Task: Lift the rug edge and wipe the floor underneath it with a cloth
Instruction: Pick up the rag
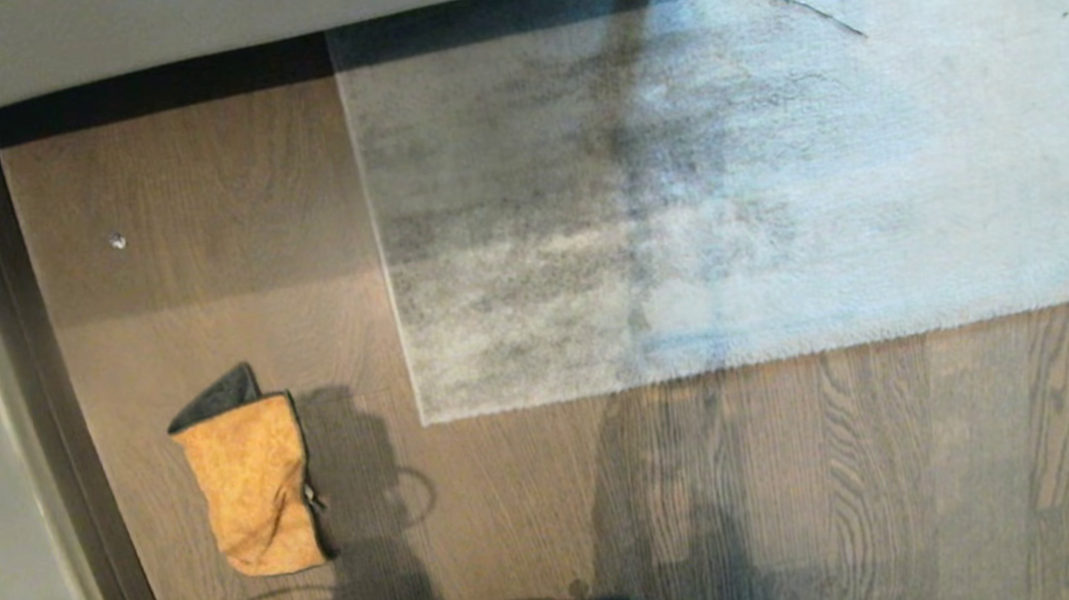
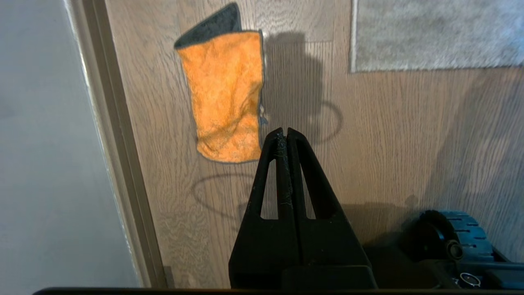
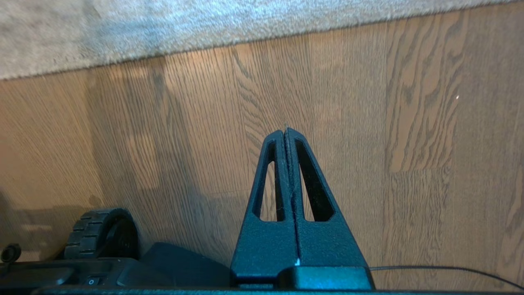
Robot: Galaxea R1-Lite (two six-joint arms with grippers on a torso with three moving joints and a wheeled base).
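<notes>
— Grey mottled pile fills the head view's upper right: the rug edge runs straight to a square corner and lies flat on the floor, brown wood-grain planks. What's cut off?

— The rug's far side goes under a pale overhang along the top, and neither arm shows, only their shadows. The cloth, mustard-orange with a black flap turned up, lies on the planks left of the corner, apart from it, near the dark skirting strip.

— And the left wrist view?

— The left gripper hangs above the floor, jaws clenched on nothing, tips just short of the cloth's near end. A ribbed wheel of the base shows partly.

— The right wrist view?

— The right gripper likewise, jaws pressed together and empty, over bare planks with the fuzzy rug border beyond. No cloth shows there.
</notes>
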